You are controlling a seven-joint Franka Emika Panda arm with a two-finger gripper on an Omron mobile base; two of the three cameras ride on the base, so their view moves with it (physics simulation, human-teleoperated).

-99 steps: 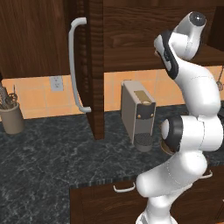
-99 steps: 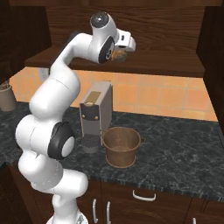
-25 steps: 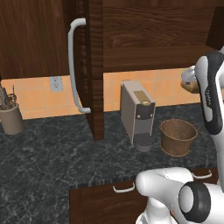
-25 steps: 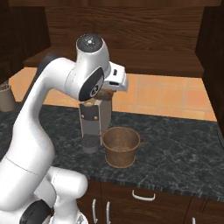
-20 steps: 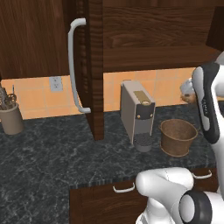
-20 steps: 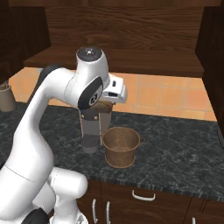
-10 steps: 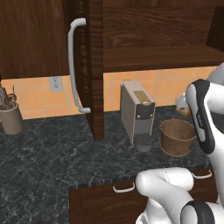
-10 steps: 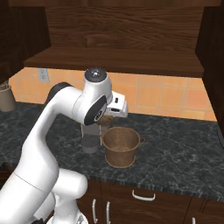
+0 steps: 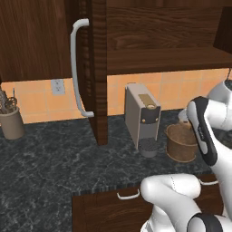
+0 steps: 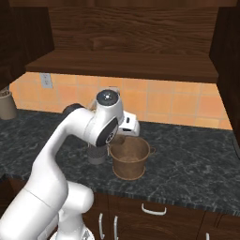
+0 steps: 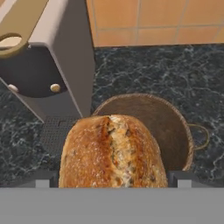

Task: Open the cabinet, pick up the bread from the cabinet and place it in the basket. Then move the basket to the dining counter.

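In the hand view the bread (image 11: 113,153), a crusty orange-brown loaf, sits between my gripper's (image 11: 113,180) fingertips, which are shut on it. It hangs just above the near rim of the round brown basket (image 11: 168,124). The basket (image 10: 130,161) stands on the black speckled counter right of the coffee machine, with my hand (image 10: 127,125) low over its left rim. From the left base view the basket (image 9: 181,146) is partly behind my arm. The cabinet (image 9: 36,41) door stands open, its silver handle (image 9: 75,68) facing me, and the shelf (image 10: 122,61) is bare.
A grey coffee machine (image 9: 142,118) stands close to the left of the basket and fills the upper left of the hand view (image 11: 48,65). A grey utensil cup (image 9: 11,123) is at the far left. Drawer handles (image 10: 153,209) run below the counter edge.
My arm has come down from shelf height with the bread in the gripper, ending low over the basket's rim. The basket and coffee machine have not moved.
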